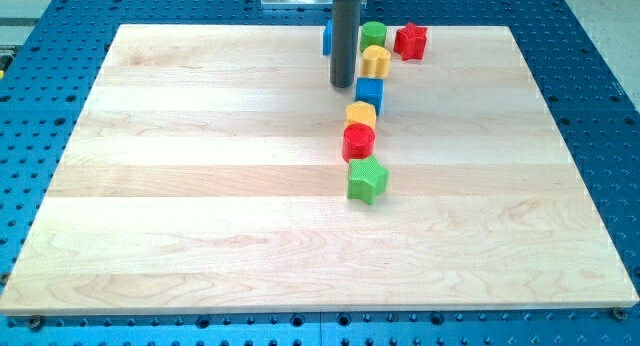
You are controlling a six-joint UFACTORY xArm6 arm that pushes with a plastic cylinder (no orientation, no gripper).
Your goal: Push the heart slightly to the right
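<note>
Going up the line from the green plastic star block (366, 179) and past the blue cube (369, 92), the small yellow plastic heart block (375, 61) sits near the wooden board's (200, 186) top edge. Our tip (343, 86) is just beside its left. There's no pincer to open or close, only a bare rod. The heart looks light, rigid and slidey, so we'd nudge its left face dead centre and gently.

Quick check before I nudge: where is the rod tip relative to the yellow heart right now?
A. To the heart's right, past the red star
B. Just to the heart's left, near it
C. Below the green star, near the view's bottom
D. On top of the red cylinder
B. My tip sits just to the view's left of the yellow heart, beside it near the view's top and left of the blue cube.
</note>
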